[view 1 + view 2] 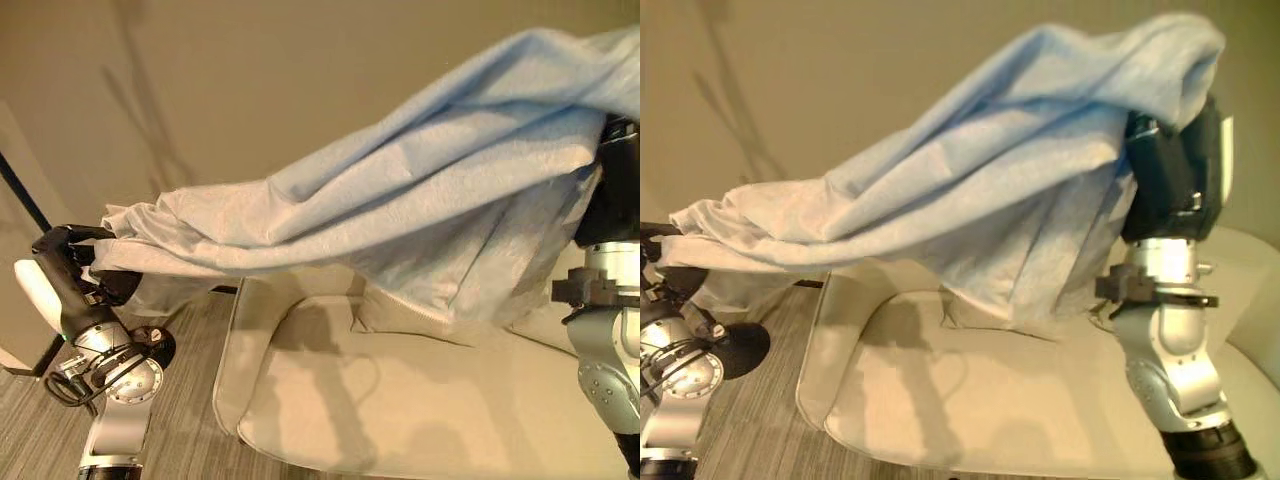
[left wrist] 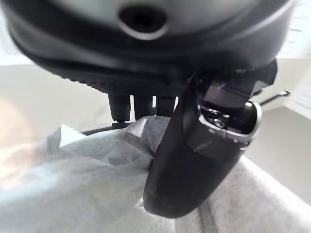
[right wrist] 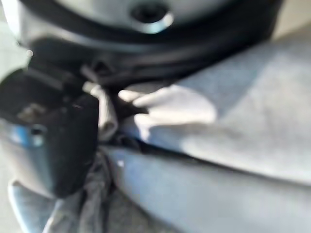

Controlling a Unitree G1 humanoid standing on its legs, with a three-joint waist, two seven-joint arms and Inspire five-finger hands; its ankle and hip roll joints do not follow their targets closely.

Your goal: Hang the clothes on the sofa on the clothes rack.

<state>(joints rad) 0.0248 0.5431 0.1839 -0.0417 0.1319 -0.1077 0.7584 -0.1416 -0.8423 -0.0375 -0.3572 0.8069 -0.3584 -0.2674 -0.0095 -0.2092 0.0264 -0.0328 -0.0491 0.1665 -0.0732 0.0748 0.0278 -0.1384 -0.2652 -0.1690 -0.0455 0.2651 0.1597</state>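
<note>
A pale blue and white garment (image 1: 400, 200) hangs stretched in the air between my two hands, above the cream sofa (image 1: 400, 400). My left hand (image 1: 70, 255) is low at the left, its fingers and thumb (image 2: 194, 160) curled round one end of the cloth (image 2: 82, 179). My right hand (image 1: 1175, 170) is raised high at the right with the other end draped over it. In the right wrist view its thumb (image 3: 53, 141) pinches a bunch of the fabric (image 3: 214, 145).
The sofa's seat (image 1: 970, 400) lies below the hanging cloth. Grey striped carpet (image 1: 180, 400) shows at the lower left. A plain beige wall (image 1: 250, 90) stands behind, with a dark slanted bar (image 1: 22, 195) at the far left.
</note>
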